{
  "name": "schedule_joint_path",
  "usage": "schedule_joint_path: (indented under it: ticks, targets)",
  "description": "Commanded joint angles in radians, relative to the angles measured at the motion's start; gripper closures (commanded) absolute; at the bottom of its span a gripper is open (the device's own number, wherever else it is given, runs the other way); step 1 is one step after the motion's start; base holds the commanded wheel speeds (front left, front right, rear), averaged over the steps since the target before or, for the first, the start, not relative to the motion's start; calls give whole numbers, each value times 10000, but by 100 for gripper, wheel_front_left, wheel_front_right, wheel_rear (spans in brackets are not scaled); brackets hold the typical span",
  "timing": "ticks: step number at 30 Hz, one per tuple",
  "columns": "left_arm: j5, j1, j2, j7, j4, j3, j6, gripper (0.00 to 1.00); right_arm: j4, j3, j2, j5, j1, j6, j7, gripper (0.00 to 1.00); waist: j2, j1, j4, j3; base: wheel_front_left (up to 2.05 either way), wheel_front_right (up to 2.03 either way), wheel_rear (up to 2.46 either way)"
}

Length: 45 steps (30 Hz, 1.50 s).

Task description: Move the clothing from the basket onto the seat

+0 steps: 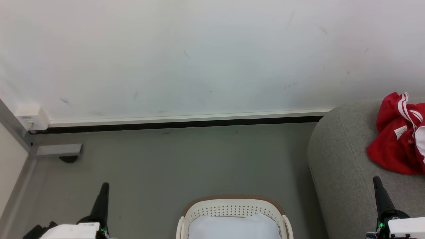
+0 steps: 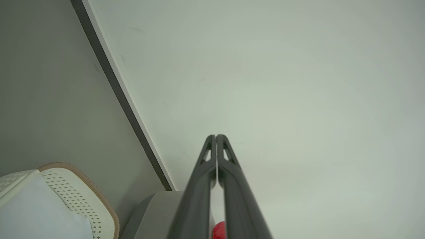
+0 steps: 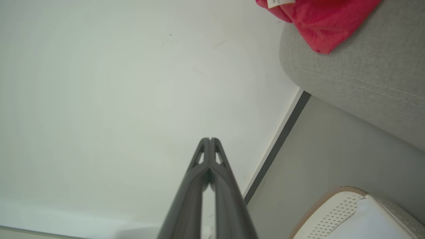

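The red clothing [image 1: 400, 139] with white stripes lies crumpled on the grey seat [image 1: 338, 166] at the right; it also shows as clothing [image 3: 318, 20] on the seat [image 3: 365, 76] in the right wrist view. The white basket [image 1: 232, 207] with a brown rim stands on the floor at bottom centre, holding only a pale bluish-white pad [image 1: 234, 227]. My left gripper [image 1: 104, 186] is shut and empty, left of the basket. My right gripper [image 1: 376, 181] is shut and empty, over the seat's front, below the clothing. Both point at the wall in the wrist views [image 2: 215, 136] [image 3: 210, 139].
A white wall [image 1: 199, 56] with a dark skirting strip [image 1: 172, 124] runs behind the grey floor [image 1: 166, 166]. A white socket box [image 1: 31, 118] and a grey bracket [image 1: 58, 150] sit in the left corner.
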Motion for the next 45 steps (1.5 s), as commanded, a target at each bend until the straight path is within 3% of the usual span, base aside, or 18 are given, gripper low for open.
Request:
schedule_joint_path:
  ticks: [1, 28, 45]
  targets:
    - [-277, -131, 85, 75, -47, 53, -62, 100, -87, -65, -7, 223, -159, -16, 46, 100, 0, 0, 13, -1, 0, 0, 0]
    - [-2088, -300, 100, 577, -9, 142, -153, 100, -79, -474, 85, 1929, -150, -21, 532, 100, 0, 0, 272, -21, 0, 0, 0]
    - [-2070, -292, 96, 581, -4, 136, -144, 100, -73, -502, 97, 1876, -145, -21, 556, 100, 0, 0, 275, -21, 0, 0, 0]
